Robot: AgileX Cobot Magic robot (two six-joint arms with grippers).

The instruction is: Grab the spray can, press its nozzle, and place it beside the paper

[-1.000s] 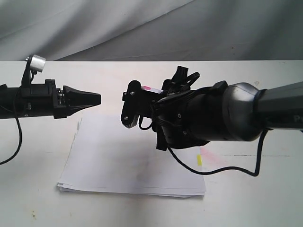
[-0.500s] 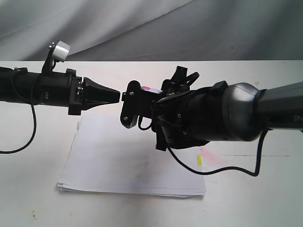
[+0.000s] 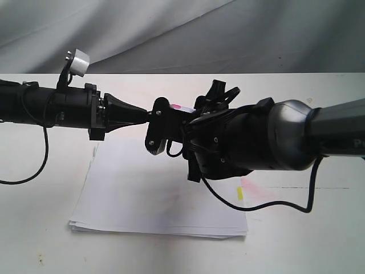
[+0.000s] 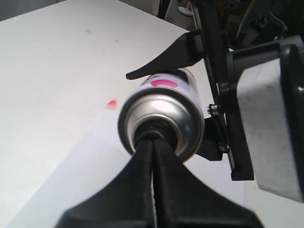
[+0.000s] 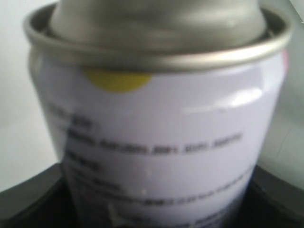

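1. Pick-up looks done. The right gripper (image 3: 202,126) has its jaws clamped on the body of the spray can (image 4: 161,118). The can is held clear of the counter (image 3: 319,240), lying on its side in the air over the far part of the paper (image 3: 148,194).
2. The press is the step in hand. The left gripper (image 4: 153,142) has its jaws fully together with nothing between them. Their joined tips sit against the centre of the can's silver dome, where the nozzle would be.
3. The nozzle itself is hidden behind those tips. I cannot tell whether it is actually pushed in, and no spray shows in any view.
4. The right wrist view shows only the can's label close up, with blurred text and a yellow dot (image 5: 116,80) under the rim. It confirms a firm side grip but adds nothing about the press.
5. Left to do, by my judgement:
   - finish or confirm the press;
   - draw the left arm back;
   - carry the can off the sheets and stand it on bare counter just beside the paper, then let go.
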